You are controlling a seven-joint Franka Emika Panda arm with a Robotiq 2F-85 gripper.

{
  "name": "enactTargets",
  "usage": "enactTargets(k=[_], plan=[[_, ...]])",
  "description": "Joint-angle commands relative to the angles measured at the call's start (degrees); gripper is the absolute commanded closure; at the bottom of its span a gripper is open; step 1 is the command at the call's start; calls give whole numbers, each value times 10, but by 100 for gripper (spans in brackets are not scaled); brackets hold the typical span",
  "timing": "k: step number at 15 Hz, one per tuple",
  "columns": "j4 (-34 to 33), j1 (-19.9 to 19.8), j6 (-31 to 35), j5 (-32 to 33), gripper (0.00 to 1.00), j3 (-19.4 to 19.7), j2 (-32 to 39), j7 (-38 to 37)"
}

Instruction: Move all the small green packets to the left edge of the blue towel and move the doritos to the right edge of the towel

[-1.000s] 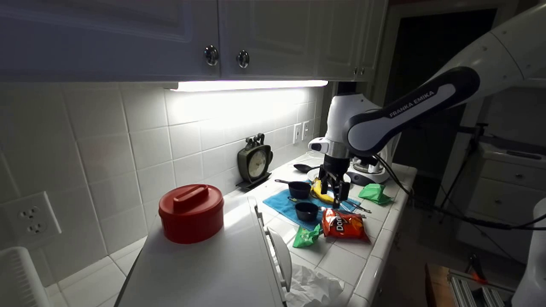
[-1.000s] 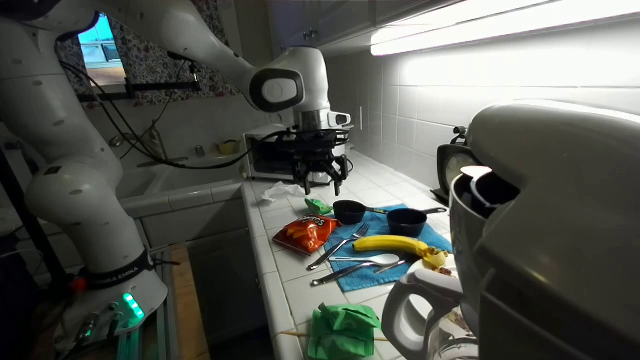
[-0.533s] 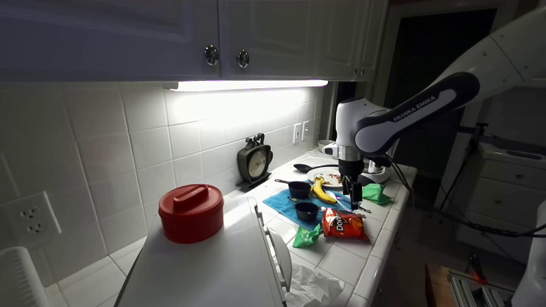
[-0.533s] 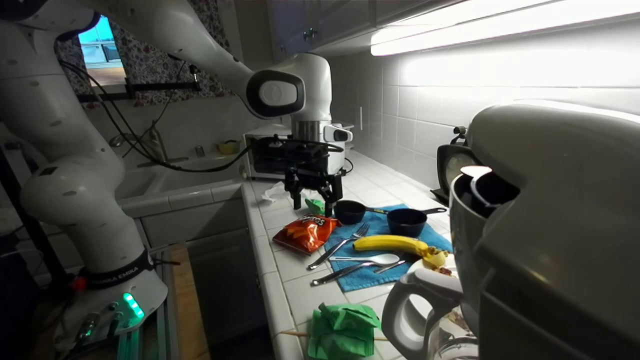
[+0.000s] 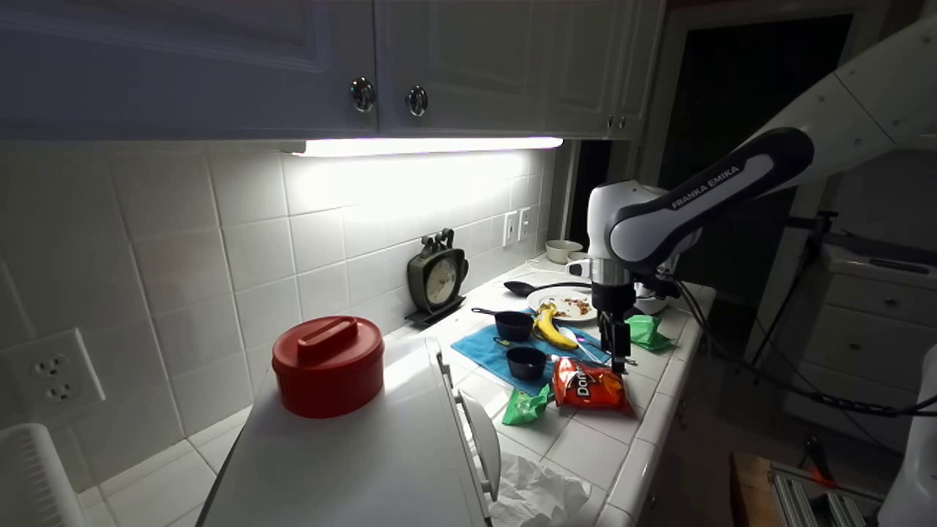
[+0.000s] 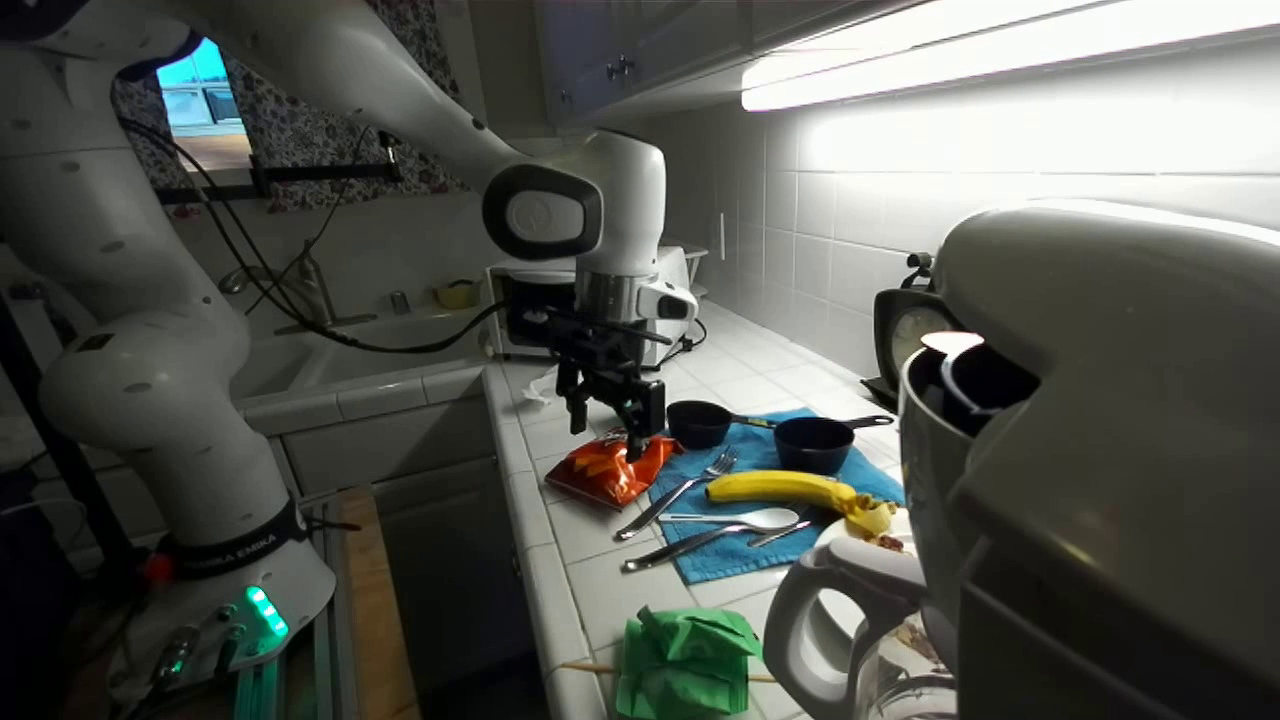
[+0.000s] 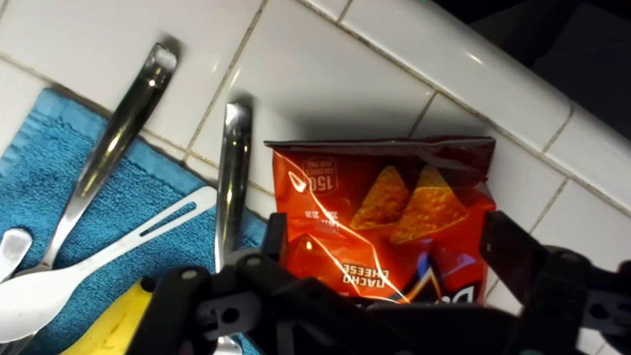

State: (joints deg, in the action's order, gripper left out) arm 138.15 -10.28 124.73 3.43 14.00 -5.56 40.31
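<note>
The doritos bag lies on the white tiles by the towel's edge, with a corner near the towel; it also shows in an exterior view and large in the wrist view. My gripper is open, its fingers apart above the bag's two sides; it hangs low over the bag in an exterior view. The blue towel lies flat under kitchenware. One green packet lies beside the doritos; it is hidden in an exterior view. Another green packet lies on the tiles nearer the mixer.
On the towel are two black cups, a banana, a white spoon and metal cutlery. A plate stands behind. The mixer, scale and red pot stand around. The counter edge is close to the bag.
My gripper has come down, moved toward the counter's front edge and turned, from above the towel area to over the doritos. The fingers stay open. The objects have not moved.
</note>
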Motion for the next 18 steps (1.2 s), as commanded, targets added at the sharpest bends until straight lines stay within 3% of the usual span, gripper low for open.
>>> enactTargets(k=[1, 9, 10, 18], plan=[[6, -1, 13, -77, 0, 7, 9, 55], [8, -5, 61, -99, 0, 1, 42, 84], [8, -4, 64, -99, 18, -1, 46, 86], [8, -8, 82, -100, 75, -8, 60, 100]])
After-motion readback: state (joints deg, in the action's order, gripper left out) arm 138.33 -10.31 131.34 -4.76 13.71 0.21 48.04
